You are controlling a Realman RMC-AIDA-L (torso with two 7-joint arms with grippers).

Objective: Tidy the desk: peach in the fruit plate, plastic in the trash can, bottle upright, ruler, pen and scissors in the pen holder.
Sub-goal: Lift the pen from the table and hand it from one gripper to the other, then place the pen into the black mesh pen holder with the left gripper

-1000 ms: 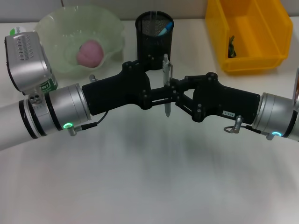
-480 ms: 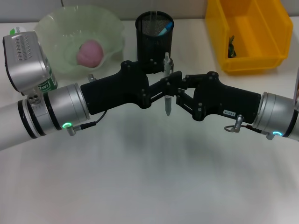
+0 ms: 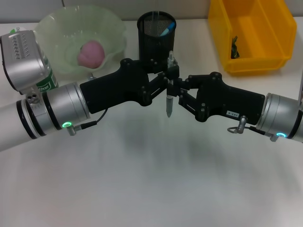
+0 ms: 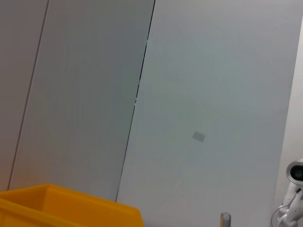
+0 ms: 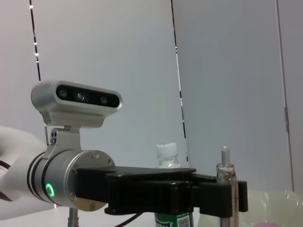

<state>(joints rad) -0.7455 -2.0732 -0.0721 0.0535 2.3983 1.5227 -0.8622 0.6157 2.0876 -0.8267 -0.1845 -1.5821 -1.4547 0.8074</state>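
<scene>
**Pen held upright between two grippers, in front of the pen holder**

Centre of the head view: the left gripper (image 3: 166, 81) is closed on the pen (image 3: 169, 85), which stands vertical with its tip pointing down, clear of the table (image 3: 151, 189). The right gripper (image 3: 181, 92) meets it from the opposite side, its fingers also closed on the pen. In the right wrist view the pen (image 5: 225, 182) shows at lower right, clamped in the black fingers (image 5: 218, 196) of the left gripper.

Directly above the pen in the head view stands the black mesh pen holder (image 3: 156, 33), a blue item inside. Upper left — the pale green fruit plate (image 3: 52, 28) with the peach (image 3: 91, 53) in it. The green-labelled bottle (image 3: 46, 82) stands upright at the left edge, partly hidden by the left arm's camera. Upper right — the yellow bin (image 3: 265, 61), holding a small dark object.
</scene>
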